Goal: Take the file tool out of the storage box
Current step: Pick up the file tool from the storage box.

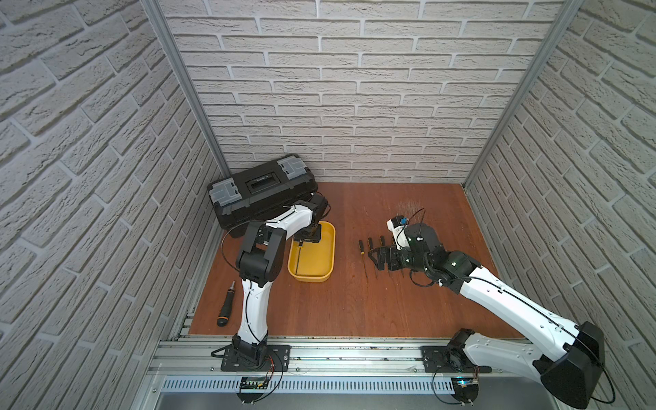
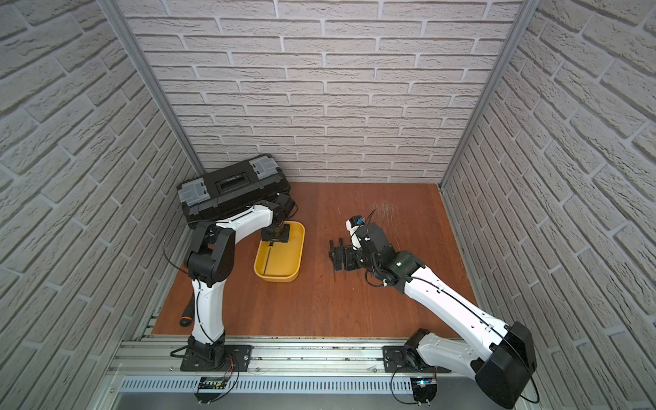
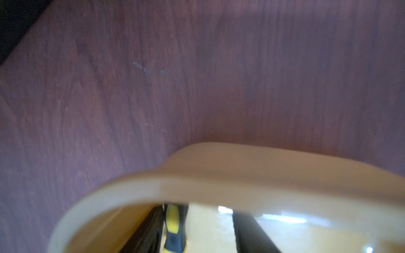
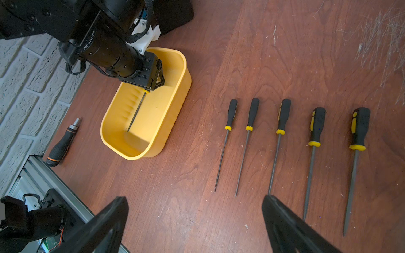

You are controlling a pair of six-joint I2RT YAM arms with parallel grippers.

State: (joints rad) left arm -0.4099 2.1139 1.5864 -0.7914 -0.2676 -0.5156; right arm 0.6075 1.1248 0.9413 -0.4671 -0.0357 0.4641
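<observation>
Right wrist: left end effector [image 4: 153, 87] half-open around file tool [image 4: 137, 111], right end effector [image 4: 194, 198] wide; motor [image 4: 103, 48] reads 4310-2EC.

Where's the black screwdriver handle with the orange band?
In a top view, the black, orange-banded screwdriver handle lies on the wooden table at the robot's left, beside the left arm, nearer the front rail than the shallow yellow plastic storage box.

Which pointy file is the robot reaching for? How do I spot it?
Find the big black toolbox by the back wall; the shallow yellow plastic tray sits beside it. One thin metal file lies inside that tray. The five other black-handled files lie outside, on the wooden table.
</observation>
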